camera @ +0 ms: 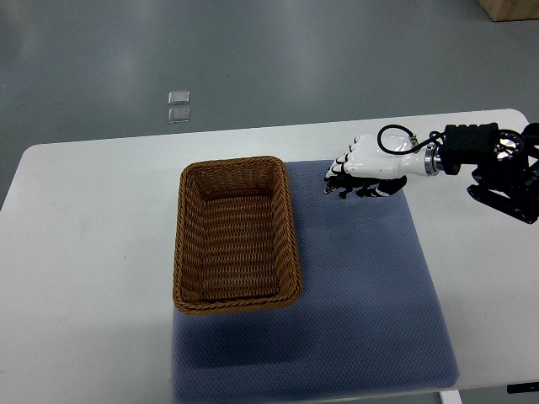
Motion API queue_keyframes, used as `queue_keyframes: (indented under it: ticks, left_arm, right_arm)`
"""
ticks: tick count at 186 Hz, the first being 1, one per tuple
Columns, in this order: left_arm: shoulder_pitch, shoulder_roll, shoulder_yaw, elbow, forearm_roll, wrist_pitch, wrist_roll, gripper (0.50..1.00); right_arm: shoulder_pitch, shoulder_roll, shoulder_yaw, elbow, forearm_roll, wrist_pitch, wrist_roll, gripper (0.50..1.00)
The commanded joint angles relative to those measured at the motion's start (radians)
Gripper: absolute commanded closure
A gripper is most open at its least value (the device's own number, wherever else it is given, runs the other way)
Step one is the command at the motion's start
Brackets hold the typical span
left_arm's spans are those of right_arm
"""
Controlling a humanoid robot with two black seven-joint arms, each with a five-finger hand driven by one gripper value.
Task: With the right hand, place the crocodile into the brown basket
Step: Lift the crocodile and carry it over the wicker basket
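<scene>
My right hand [358, 167] reaches in from the right edge over the far part of the blue mat [370, 278]. Its white fingers are curled around a small dark crocodile [344, 187], whose legs and body stick out below the palm. The crocodile hangs just above the mat, right of the brown wicker basket [237, 234]. The basket stands empty, its long side running front to back, partly on the mat's left edge. My left hand does not show.
A white table [93, 252] carries the mat and basket. Two small clear squares [178, 106] lie on the grey floor beyond the table's far edge. A wooden corner [514, 8] shows at the top right.
</scene>
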Motion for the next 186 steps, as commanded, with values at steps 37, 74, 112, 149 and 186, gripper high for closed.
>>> queue_keyframes:
  ticks: [37,74,112,149,186]
  left_arm:
    - [0.0,0.0,0.0,0.0,0.0,0.0,0.0,0.5]
    - [0.0,0.0,0.0,0.0,0.0,0.0,0.0,0.5]
    - [0.0,0.0,0.0,0.0,0.0,0.0,0.0,0.5]
    - [0.0,0.0,0.0,0.0,0.0,0.0,0.0,0.5]
    - [0.0,0.0,0.0,0.0,0.0,0.0,0.0,0.5]
  right_arm:
    - [0.074,0.009,0.071,0.024,0.014,-0.036,0.0,0.993]
    - [0.095,0.015,0.089,0.118,0.019,-0.073,0.0,0.993]
    - [0.124,0.038,0.089,0.264,0.019,-0.131,0.0,0.989]
    - [0.121,0.07,0.089,0.337,0.016,-0.131,0.0,0.971]
    - [0.097,0.105,0.081,0.353,0.004,-0.127,0.0,0.932]
